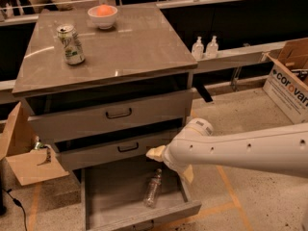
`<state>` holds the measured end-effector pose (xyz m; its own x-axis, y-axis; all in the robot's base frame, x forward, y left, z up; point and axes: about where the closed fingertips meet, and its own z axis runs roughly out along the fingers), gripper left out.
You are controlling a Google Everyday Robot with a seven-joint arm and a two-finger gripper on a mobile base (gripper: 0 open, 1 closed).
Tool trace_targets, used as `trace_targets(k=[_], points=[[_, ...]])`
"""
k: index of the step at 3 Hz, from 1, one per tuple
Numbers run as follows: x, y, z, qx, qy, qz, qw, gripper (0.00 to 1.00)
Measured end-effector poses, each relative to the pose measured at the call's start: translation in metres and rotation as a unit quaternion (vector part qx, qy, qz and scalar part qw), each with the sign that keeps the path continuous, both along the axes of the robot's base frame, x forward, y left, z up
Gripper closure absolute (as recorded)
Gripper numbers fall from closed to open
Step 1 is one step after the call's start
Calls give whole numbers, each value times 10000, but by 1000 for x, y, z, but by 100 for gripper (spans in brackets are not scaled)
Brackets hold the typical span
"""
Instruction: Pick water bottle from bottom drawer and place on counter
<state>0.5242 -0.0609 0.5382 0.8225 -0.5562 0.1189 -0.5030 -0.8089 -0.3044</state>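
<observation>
Water bottle [153, 187] lies on its side on the floor of the open bottom drawer [106, 201], right of centre, long axis running roughly front to back, clear of the walls. Likely light: thin clear plastic, crinkly, dents under squeeze, rolls easily on the flat floor, slick surface. Best hold is probably across the mid-body, squeezing gently, from above; the neck is too narrow and too slippery. Tool [157, 153] hangs above the drawer's back right part, near the bottle but not touching it, holding nothing; it is fully open. Bench [134, 47] above carries a soda can [71, 44] and a bowl [102, 16], with free room on its right side.
</observation>
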Motion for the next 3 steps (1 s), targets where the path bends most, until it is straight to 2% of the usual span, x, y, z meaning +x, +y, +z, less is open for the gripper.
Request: trace_targets(k=[2,3], points=[[17,29,-91,-45,45,420,9991,0],[29,33,-134,-40,206,538,9983,0]])
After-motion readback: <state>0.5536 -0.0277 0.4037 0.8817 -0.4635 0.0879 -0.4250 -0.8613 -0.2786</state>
